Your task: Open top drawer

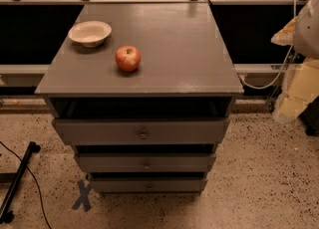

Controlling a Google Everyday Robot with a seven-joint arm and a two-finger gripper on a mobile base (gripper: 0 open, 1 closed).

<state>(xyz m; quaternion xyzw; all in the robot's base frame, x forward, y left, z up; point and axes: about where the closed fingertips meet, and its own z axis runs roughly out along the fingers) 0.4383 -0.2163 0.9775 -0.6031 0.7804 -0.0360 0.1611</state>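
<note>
The top drawer (99, 131) is the widest grey front of the cabinet, just under the cabinet top, with a small round metal knob (143, 134) at its centre. A dark gap shows between its upper edge and the cabinet top (174, 49). My gripper (305, 29) is a pale blurred shape at the far right edge, well to the right of the cabinet and above drawer height, apart from the drawer and its knob.
A red apple (128, 57) and a white bowl (89, 33) sit on the cabinet top. Two shorter drawers (109, 163) lie below the top one. A black stand leg (17, 185) and cable lie on the floor at left. A railing runs behind.
</note>
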